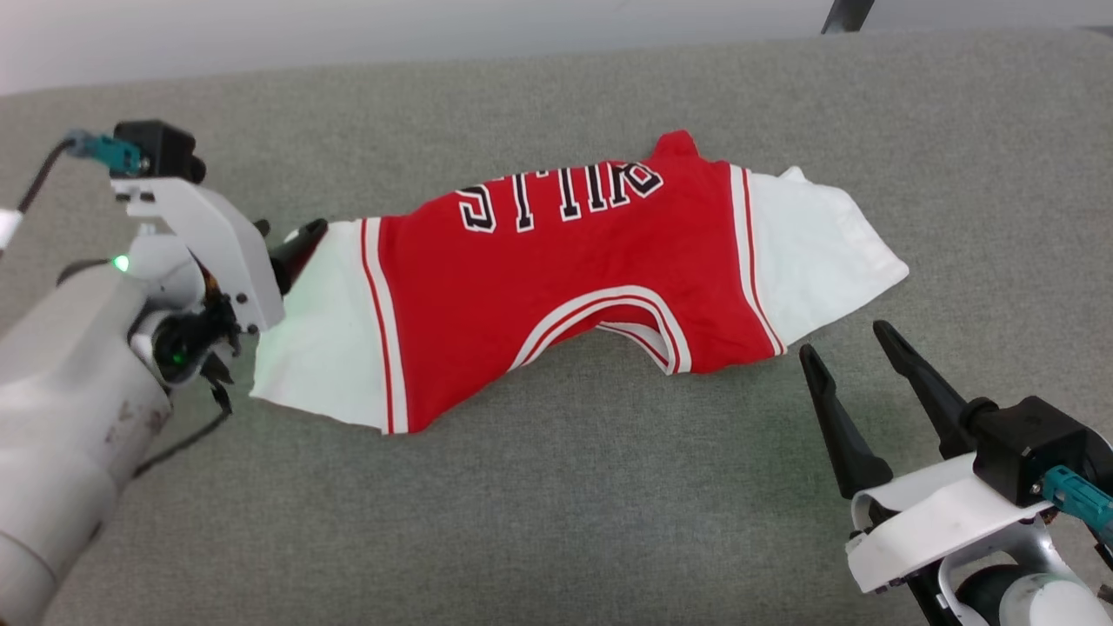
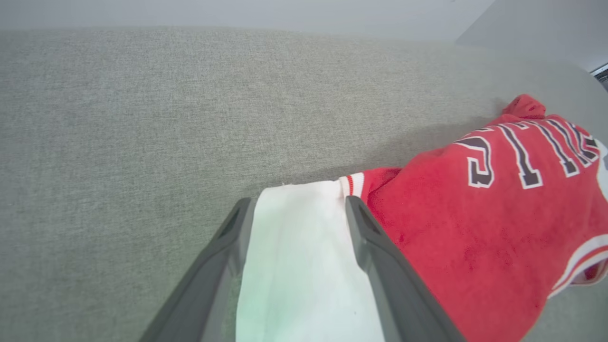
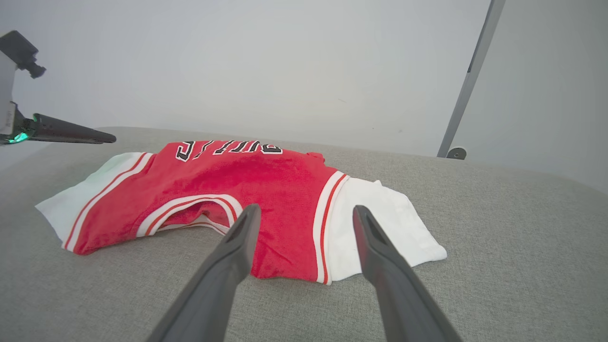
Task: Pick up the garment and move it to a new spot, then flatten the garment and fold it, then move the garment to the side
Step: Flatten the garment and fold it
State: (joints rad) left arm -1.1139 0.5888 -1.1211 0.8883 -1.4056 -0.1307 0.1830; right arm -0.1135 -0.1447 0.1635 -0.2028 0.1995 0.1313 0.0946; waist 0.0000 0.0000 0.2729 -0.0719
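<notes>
The garment [image 1: 565, 287] is a red jersey that lies folded across the middle of the grey surface. Its black "BULLS" lettering [image 1: 561, 196] runs upside down along the far edge, and a white sleeve sticks out at each end. My left gripper [image 1: 300, 243] is open at the left sleeve [image 2: 299, 266], with one finger on each side of the white cloth [image 2: 298, 203]. In the right wrist view the left gripper's fingers [image 3: 71, 135] hover just above that sleeve. My right gripper [image 1: 845, 341] is open with nothing in it, just short of the right sleeve [image 3: 380, 223] and the hem [image 3: 305, 209].
The grey fabric surface [image 1: 556, 504] spreads wide around the garment on all sides. A pale wall runs behind it. A dark slanted pole [image 3: 468, 76] stands at the far right, beyond the surface's back edge [image 1: 848, 16].
</notes>
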